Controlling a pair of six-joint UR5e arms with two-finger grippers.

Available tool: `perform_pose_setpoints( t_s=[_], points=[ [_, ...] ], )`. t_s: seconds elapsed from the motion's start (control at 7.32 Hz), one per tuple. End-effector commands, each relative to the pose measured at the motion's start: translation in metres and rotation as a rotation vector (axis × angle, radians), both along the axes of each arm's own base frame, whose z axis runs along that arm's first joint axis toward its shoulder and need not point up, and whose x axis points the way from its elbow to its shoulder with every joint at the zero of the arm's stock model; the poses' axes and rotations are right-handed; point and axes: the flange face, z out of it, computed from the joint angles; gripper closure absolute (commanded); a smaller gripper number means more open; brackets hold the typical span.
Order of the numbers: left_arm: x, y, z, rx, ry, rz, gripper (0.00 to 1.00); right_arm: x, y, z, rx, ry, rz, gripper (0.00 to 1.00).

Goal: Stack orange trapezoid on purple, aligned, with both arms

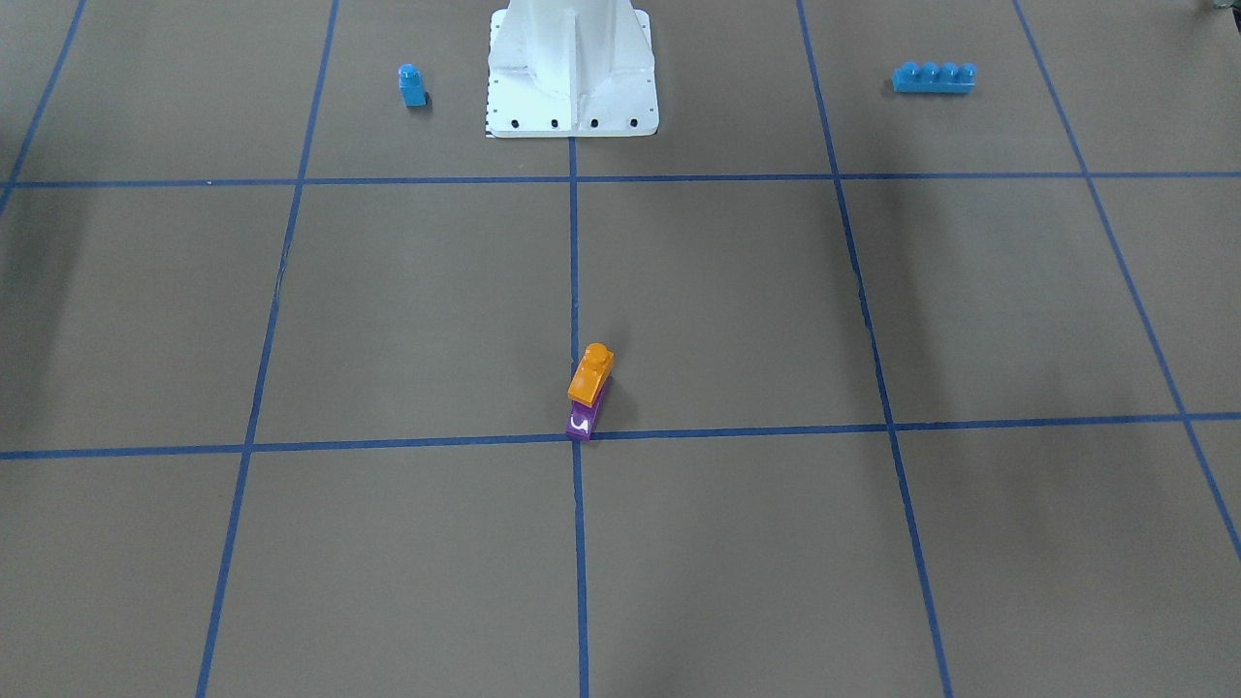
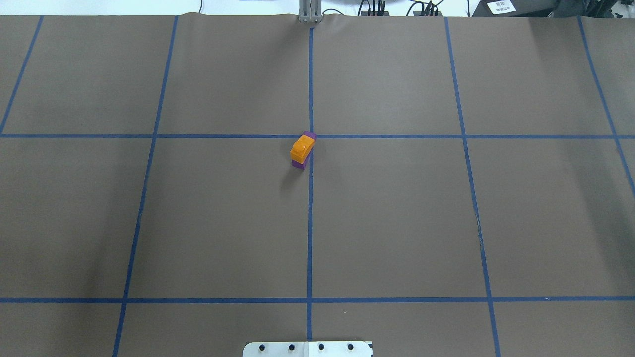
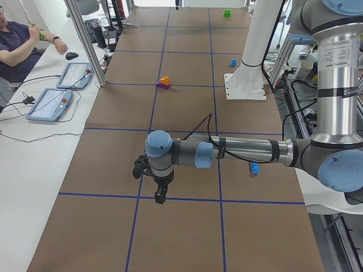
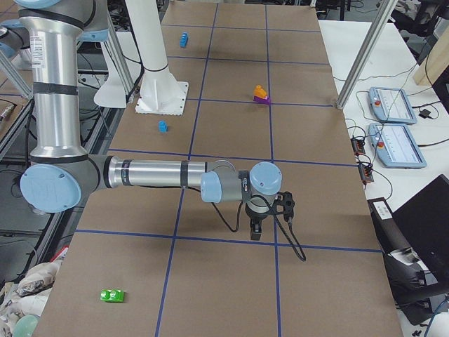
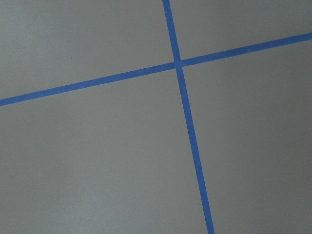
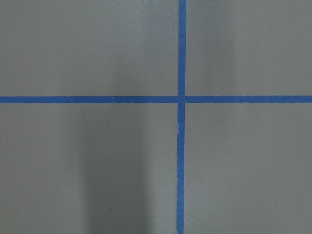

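The orange trapezoid [image 1: 591,375] sits on top of the purple brick [image 1: 580,424] near the table's middle, beside a tape crossing. Their long sides run the same way, and the purple end sticks out from under the orange. The stack also shows in the overhead view [image 2: 302,149]. No gripper touches it. My left gripper [image 3: 161,195] shows only in the exterior left view, pointing down over the table far from the stack. My right gripper [image 4: 256,228] shows only in the exterior right and left views, likewise far away. I cannot tell whether either is open or shut. Both wrist views show only paper and blue tape.
A small blue single-stud brick [image 1: 412,85] and a long blue four-stud brick [image 1: 934,77] lie either side of the white robot base [image 1: 572,73]. A green brick [image 4: 111,295] lies near the table's right end. An operator [image 3: 22,39] sits at a side desk.
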Motion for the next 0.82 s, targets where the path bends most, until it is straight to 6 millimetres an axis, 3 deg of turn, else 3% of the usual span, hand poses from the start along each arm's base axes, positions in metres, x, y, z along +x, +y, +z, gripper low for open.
perform_pose_setpoints(
  t_s=[0.0, 0.14, 0.27, 0.68],
  points=[
    [0.000, -0.001, -0.001, 0.001, 0.000, 0.000, 0.00, 0.016, -0.003, -0.004, 0.043, 0.030, -0.007, 0.00],
    [0.000, -0.002, -0.002, 0.004, 0.000, 0.000, 0.00, 0.026, -0.001, -0.004, 0.018, 0.029, 0.012, 0.00],
    [0.000, -0.003, -0.003, 0.006, 0.000, 0.000, 0.00, 0.027, 0.000, -0.012, -0.009, 0.030, 0.015, 0.00],
    [0.000, -0.006, -0.003, 0.009, -0.001, 0.000, 0.00, 0.027, 0.004, -0.009, -0.018, 0.028, 0.014, 0.00]
  ],
)
